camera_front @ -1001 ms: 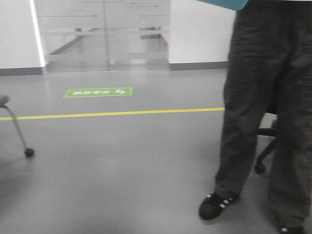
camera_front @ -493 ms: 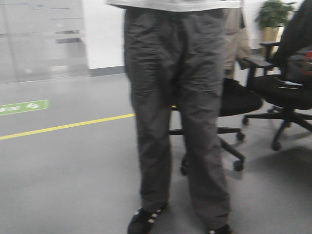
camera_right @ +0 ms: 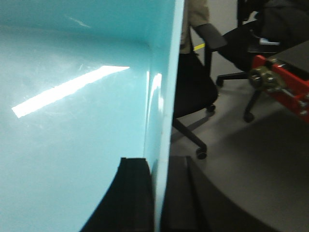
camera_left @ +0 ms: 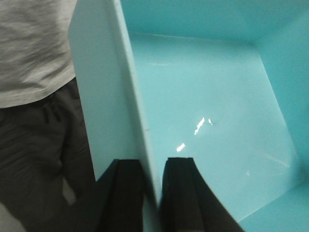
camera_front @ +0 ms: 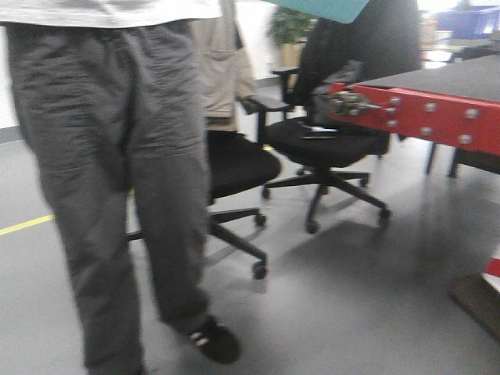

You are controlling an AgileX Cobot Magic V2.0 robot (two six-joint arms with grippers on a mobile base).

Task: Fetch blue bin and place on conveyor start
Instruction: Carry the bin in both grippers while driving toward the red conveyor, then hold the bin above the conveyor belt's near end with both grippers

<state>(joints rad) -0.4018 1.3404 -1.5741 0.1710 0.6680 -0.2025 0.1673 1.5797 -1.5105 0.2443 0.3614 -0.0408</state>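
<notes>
The light turquoise blue bin (camera_left: 207, 111) fills most of the left wrist view; it also shows in the right wrist view (camera_right: 72, 111), and a corner of it shows at the top of the front view (camera_front: 324, 8). My left gripper (camera_left: 153, 169) is shut on the bin's left wall, one finger inside and one outside. My right gripper (camera_right: 158, 166) is shut on the bin's right wall the same way. The conveyor start (camera_front: 437, 101), a dark belt on a red bolted frame, stands at the right of the front view; its red end also shows in the right wrist view (camera_right: 285, 82).
A person in dark grey trousers (camera_front: 109, 180) stands close at the left. Black office chairs (camera_front: 328, 141) on castors stand between the person and the conveyor. Grey floor (camera_front: 359, 289) lies in front, with a yellow line (camera_front: 23, 225) at the left.
The front view has swung right: the person has slid from the right edge to the left, and the chairs and the red conveyor frame have come into view.
</notes>
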